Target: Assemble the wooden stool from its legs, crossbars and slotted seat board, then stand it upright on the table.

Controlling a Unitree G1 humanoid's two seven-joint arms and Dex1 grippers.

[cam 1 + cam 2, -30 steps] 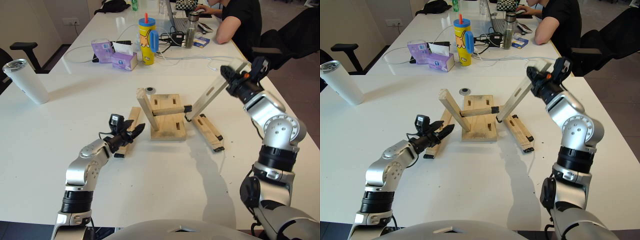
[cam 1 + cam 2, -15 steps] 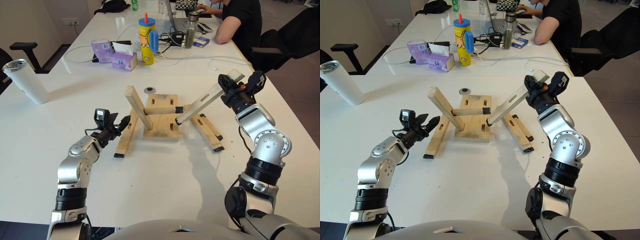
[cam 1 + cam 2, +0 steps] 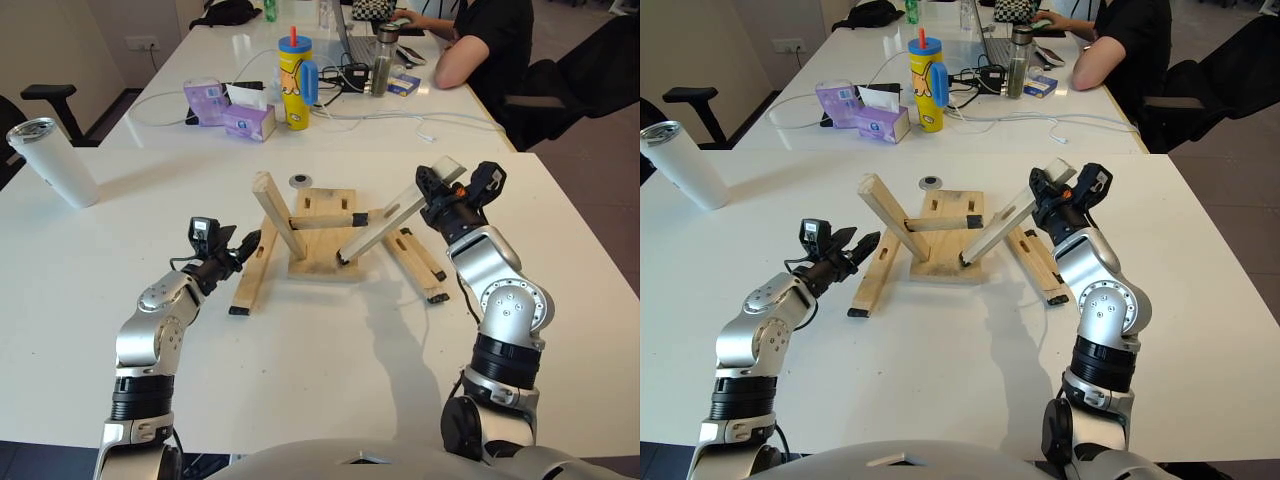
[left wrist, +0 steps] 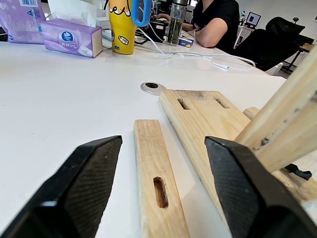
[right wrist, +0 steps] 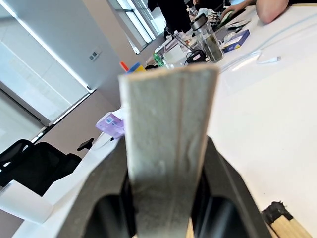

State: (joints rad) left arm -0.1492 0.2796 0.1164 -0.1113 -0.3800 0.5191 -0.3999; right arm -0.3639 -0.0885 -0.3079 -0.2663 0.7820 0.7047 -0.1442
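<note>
Head view: the pale wooden leg (image 3: 385,222), gripped near its top by the right claw (image 3: 445,200), slants from far right down to near left, its black-tipped end at the seat board (image 3: 320,268) on the desk (image 3: 300,350). Left wrist view: the left claw (image 4: 163,144) is part open above a flat slotted leg (image 4: 153,198). Right wrist view: the gripped leg (image 5: 168,129) is seen end-on.

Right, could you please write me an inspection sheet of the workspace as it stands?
Surface: white table.
Job's things: seat board lies flat; a tilted leg stands on it, with a crossbar attached; a flat leg lies to its left and leg pieces to its right. Stool unassembled.
Clutter: tumbler, tissue packs and yellow cup on the far side.
Grippers: left gripper open at the flat leg; right gripper shut on the held leg, whose lower end is at the seat board.
Cables: white cable on the far side.
Surroundings: office chair.
</note>
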